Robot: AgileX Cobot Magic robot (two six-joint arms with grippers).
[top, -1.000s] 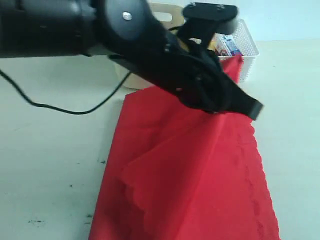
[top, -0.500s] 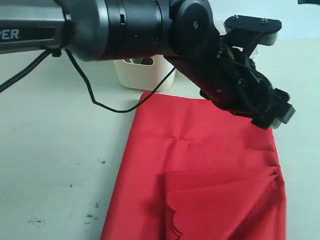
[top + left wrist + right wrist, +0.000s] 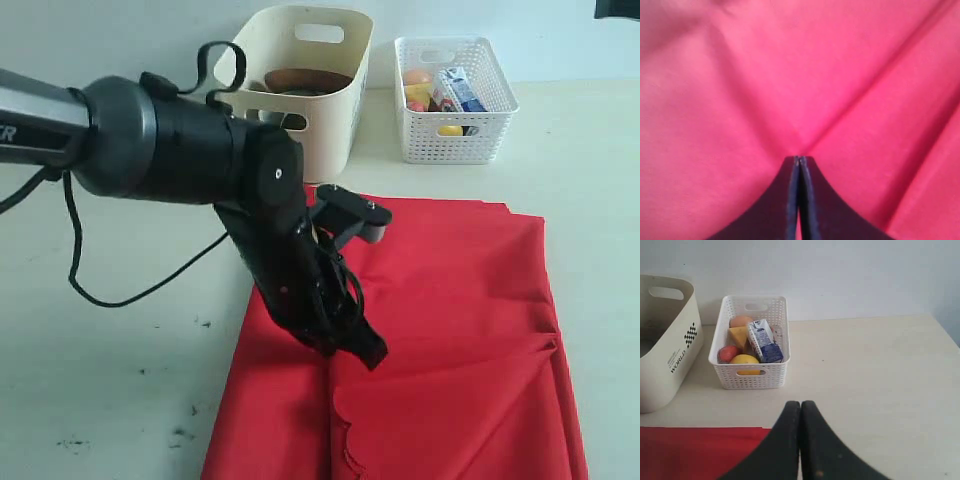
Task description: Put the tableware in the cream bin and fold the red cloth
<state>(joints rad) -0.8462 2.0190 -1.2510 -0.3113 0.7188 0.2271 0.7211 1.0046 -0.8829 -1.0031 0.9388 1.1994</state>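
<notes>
The red cloth [image 3: 450, 270] lies spread on the table, its near part folded over into a flap with a scalloped edge. My left gripper [image 3: 371, 354] reaches down onto the cloth by the flap's left corner. In the left wrist view it [image 3: 799, 159] is shut, and the creases of the cloth [image 3: 790, 75] run together at its tips. The cream bin [image 3: 337, 125] stands behind the cloth with a brown wooden plate [image 3: 305, 79] inside. My right gripper [image 3: 800, 403] is shut and empty, over bare table at the edge of the cloth [image 3: 690, 450]. The other tableware is hidden.
A white mesh basket [image 3: 455, 140] with food and a milk carton [image 3: 461, 90] stands right of the bin. The right wrist view also shows the basket [image 3: 750, 377] and the bin [image 3: 670, 355]. A black cable [image 3: 130, 295] trails from my left arm across the table.
My left arm has swung from the cloth's far right corner down and left to its middle. The lifted cloth now lies flat with a flap folded over its near end.
</notes>
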